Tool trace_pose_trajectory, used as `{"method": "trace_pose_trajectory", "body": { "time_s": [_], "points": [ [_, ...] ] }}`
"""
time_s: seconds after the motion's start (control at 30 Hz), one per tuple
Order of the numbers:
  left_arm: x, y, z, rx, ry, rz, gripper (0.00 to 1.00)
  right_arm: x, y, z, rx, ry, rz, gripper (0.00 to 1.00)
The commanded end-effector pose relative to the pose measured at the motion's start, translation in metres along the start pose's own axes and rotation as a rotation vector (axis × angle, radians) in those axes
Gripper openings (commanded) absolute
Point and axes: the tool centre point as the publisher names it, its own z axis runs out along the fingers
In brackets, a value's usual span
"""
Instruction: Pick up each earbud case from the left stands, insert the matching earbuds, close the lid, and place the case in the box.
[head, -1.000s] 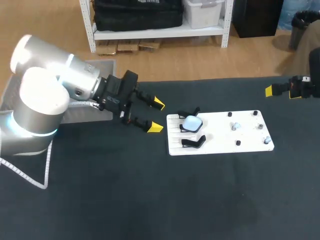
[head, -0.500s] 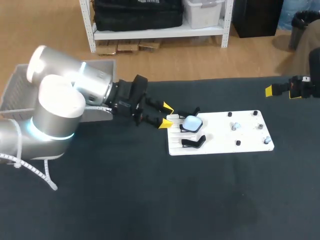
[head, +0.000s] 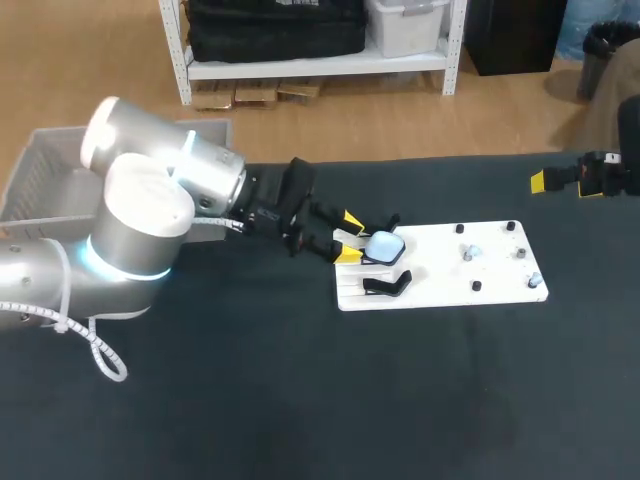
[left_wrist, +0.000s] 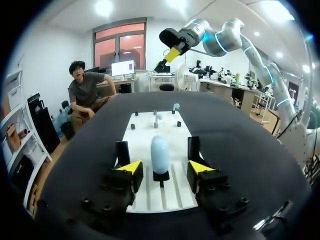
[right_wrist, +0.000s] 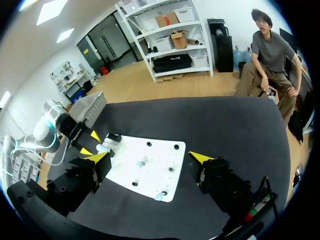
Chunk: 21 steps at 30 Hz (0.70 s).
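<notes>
The left arm has advanced to the right across the counter (head: 300, 400): one second ago its yellow tips stood short of the white board (head: 440, 290), and now they reach over the board's left edge. The left pincer (head: 348, 238) is open. In the left wrist view its fingers (left_wrist: 131, 168) flank the pale blue earbud case (left_wrist: 160, 154) on both sides, with a clear gap at each side and no contact. The case (head: 384, 245) has not moved and sits on its black stand at the far left of the board, while a second black stand (head: 388, 285) nearer the camera holds nothing. Two small pale earbuds (head: 470, 252) lie among black pegs on the right half of the board. The right pincer (right_wrist: 149, 157) is open and unchanged, raised at the far right of the counter, well apart from the board. The grey box (head: 40, 180) stands at the far left.
</notes>
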Motion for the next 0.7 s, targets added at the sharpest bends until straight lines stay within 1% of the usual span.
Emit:
{"method": "trace_pose_trajectory", "body": {
  "time_s": [0.03,0.13,0.27,0.43,0.7],
  "points": [
    [0.002,0.009,0.007,0.011,-0.001,0.004,0.48,0.0,-0.001,0.0,-0.006,0.001,-0.002,1.0],
    [0.002,0.009,0.01,0.02,0.0,0.004,0.49,0.0,-0.001,0.0,-0.006,0.001,-0.002,1.0],
    [0.0,0.006,0.013,0.03,0.0,0.008,0.52,0.0,-0.001,0.0,-0.006,0.001,-0.002,1.0],
    [0.001,0.004,0.018,0.039,0.0,0.0,0.53,0.0,-0.001,0.0,-0.006,0.001,-0.002,1.0],
    [0.004,0.008,0.026,0.046,0.013,-0.009,0.48,0.0,-0.001,0.0,-0.006,0.001,-0.002,1.0]
  ]
}}
